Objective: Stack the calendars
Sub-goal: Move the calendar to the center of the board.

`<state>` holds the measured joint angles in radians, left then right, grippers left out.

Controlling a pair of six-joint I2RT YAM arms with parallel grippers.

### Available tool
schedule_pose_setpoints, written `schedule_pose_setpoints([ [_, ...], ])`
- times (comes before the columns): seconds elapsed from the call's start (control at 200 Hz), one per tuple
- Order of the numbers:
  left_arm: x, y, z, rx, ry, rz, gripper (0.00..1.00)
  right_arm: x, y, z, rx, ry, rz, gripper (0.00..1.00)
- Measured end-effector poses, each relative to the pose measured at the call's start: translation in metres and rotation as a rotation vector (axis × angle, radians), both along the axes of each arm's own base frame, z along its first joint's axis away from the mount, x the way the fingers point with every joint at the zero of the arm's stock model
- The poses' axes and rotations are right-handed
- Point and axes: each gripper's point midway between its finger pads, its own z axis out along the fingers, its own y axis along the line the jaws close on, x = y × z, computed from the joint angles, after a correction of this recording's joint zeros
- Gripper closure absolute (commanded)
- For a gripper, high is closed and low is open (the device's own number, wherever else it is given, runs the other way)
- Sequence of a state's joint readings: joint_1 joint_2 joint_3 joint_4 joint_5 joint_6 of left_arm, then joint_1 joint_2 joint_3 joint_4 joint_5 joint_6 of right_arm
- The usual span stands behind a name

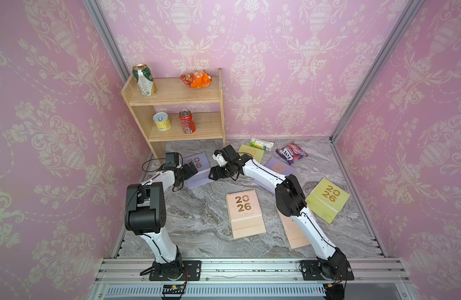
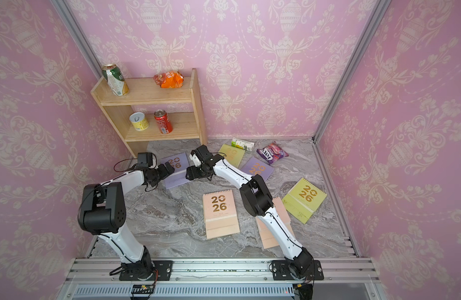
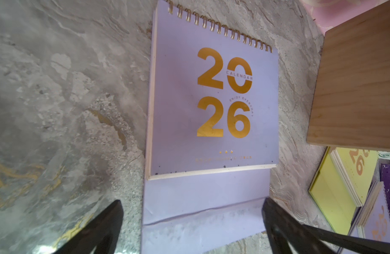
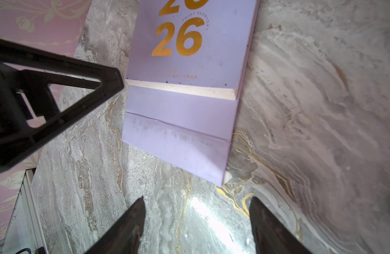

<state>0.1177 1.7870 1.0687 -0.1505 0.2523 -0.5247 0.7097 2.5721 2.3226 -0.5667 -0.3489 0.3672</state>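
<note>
Left fingers (image 3: 108, 222) gape astride the lilac calendar (image 3: 181, 110).

- Near right, the peach-pink calendar (image 1: 295, 237) is mostly buried under the right arm (image 1: 260, 172); its cover print is out of sight in both top views.
- The right lilac calendar (image 1: 284, 168) has that arm across its near-left part, so the digits are half gone.
- The far yellow-green calendar (image 1: 251, 153) has its left edge masked by the wrist and its far corner by the carton (image 1: 262, 143). The carton print is too small to read.
- On the left lilac calendar (image 1: 200, 179), the left pincer (image 1: 193, 168) blocks part of "2026". In the right wrist view its top is cut off at the edge.
</note>
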Motion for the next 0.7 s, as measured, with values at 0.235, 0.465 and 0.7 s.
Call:
schedule_pose_setpoints([
  [0.235,0.003,-0.002,-0.005,-0.019,0.002,0.005,0.01,0.003,0.004,-0.009,0.002,0.006,0.001,0.24],
  [0.465,0.003,-0.004,-0.012,-0.035,0.013,0.002,0.01,0.004,0.010,-0.012,0.022,0.016,0.017,0.25],
  [0.7,0.007,-0.005,-0.014,-0.055,0.004,0.010,0.01,0.001,0.011,-0.020,0.023,0.044,0.019,0.24],
])
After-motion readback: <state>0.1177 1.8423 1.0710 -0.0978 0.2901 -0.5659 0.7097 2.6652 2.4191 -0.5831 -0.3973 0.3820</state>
